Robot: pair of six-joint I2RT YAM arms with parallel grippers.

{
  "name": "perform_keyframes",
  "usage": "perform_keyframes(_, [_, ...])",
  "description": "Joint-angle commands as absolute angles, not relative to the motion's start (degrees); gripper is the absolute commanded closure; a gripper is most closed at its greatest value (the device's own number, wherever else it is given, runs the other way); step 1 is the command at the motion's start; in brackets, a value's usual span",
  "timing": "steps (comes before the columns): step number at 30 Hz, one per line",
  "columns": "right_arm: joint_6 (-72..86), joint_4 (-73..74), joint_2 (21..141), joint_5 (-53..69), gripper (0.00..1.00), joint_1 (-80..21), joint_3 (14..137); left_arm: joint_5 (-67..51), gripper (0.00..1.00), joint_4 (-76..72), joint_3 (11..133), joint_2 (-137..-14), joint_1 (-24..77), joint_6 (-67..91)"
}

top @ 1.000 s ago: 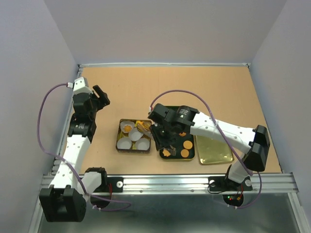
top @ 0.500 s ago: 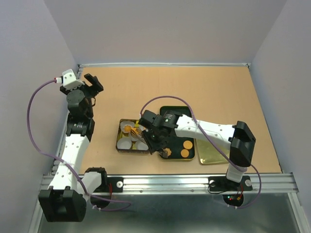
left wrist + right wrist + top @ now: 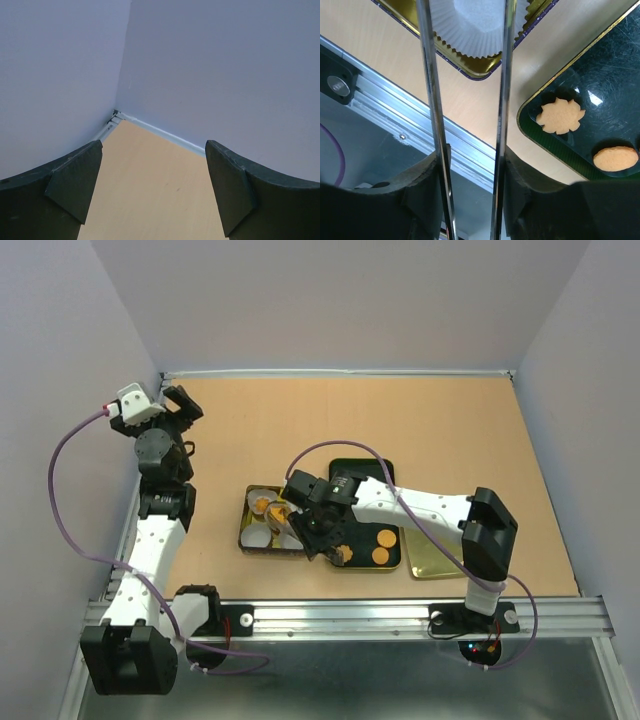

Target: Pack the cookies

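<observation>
My right gripper (image 3: 470,165) is shut on a pair of metal tongs (image 3: 503,95). Their blades reach over a white paper cup (image 3: 470,22) in the gold tin (image 3: 476,73); the tips are out of view. In the top view the right gripper (image 3: 312,530) hovers at the tin's (image 3: 243,530) right side, where an orange cookie (image 3: 261,505) lies in a cup. A flower cookie (image 3: 561,116) and a round cookie (image 3: 615,158) lie on the dark green tray (image 3: 532,127). Round cookies (image 3: 384,537) also show there from above. My left gripper (image 3: 180,405) is open and empty, raised at the far left.
A gold lid (image 3: 445,552) lies right of the green tray (image 3: 365,468). The metal rail (image 3: 395,130) of the table's near edge runs just below the tin. The left wrist view shows bare table (image 3: 150,190) and the back-left wall corner (image 3: 116,112).
My right arm has lowered the tongs a little over the gold tin. My left arm has swung up and back toward the far left corner.
</observation>
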State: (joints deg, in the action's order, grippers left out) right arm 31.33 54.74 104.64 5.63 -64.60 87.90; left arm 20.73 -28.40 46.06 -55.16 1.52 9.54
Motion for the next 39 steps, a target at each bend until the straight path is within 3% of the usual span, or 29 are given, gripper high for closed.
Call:
perform_keyframes(1, [30.8, 52.5, 105.2, 4.9, 0.52, -65.0, 90.5, 23.2, 0.05, -34.5, 42.7, -52.7, 1.7, 8.4])
perform_keyframes(6, [30.9, 53.3, 105.0, 3.9, 0.47, -65.0, 92.5, 23.0, 0.05, -35.5, 40.2, -51.4, 1.7, 8.3])
perform_keyframes(17, [30.5, 69.0, 101.5, -9.0, 0.40, -62.9, 112.1, 22.7, 0.05, -35.2, 39.5, -50.6, 1.7, 8.2])
perform_keyframes(26, [27.8, 65.5, 92.3, -8.5, 0.41, -47.0, 93.2, 22.1, 0.05, -35.0, 39.6, -50.6, 1.7, 8.0])
perform_keyframes(39, [27.3, 59.5, 93.3, -4.2, 0.41, -44.9, 79.4, 20.4, 0.05, -34.5, 40.3, -52.0, 1.7, 8.3])
